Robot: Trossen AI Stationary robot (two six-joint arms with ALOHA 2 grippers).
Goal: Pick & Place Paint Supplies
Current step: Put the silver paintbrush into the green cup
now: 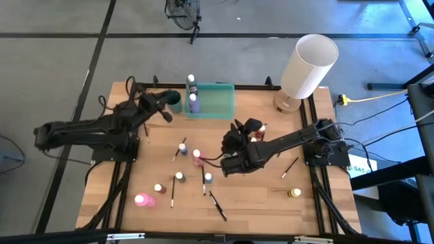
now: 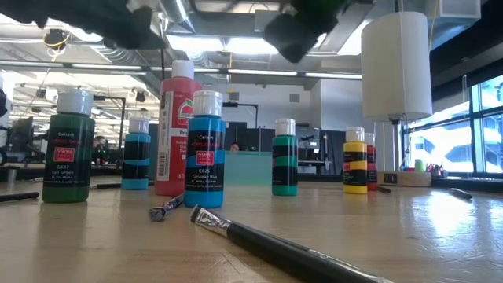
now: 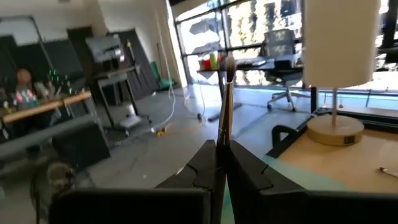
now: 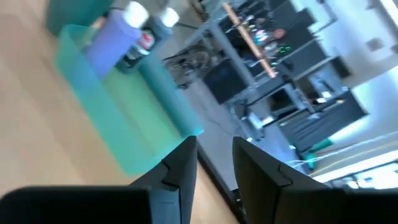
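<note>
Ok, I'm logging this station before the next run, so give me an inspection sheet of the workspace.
Surface: wooden table, paint supplies scattered on it.
Job's things: two bottles in the green tray; loose paint bottles, e.g. a pink bottle and a yellow bottle; brushes lying loose, e.g. a paintbrush.
Clutter: white lamp at the table's far right corner.
Grippers: left gripper shut on a thin brush, near the tray; right gripper open, empty, above mid-table.
Cables: yellow cable on the floor, right of the table.
Surroundings: desks, chair and windows beyond the table.
</note>
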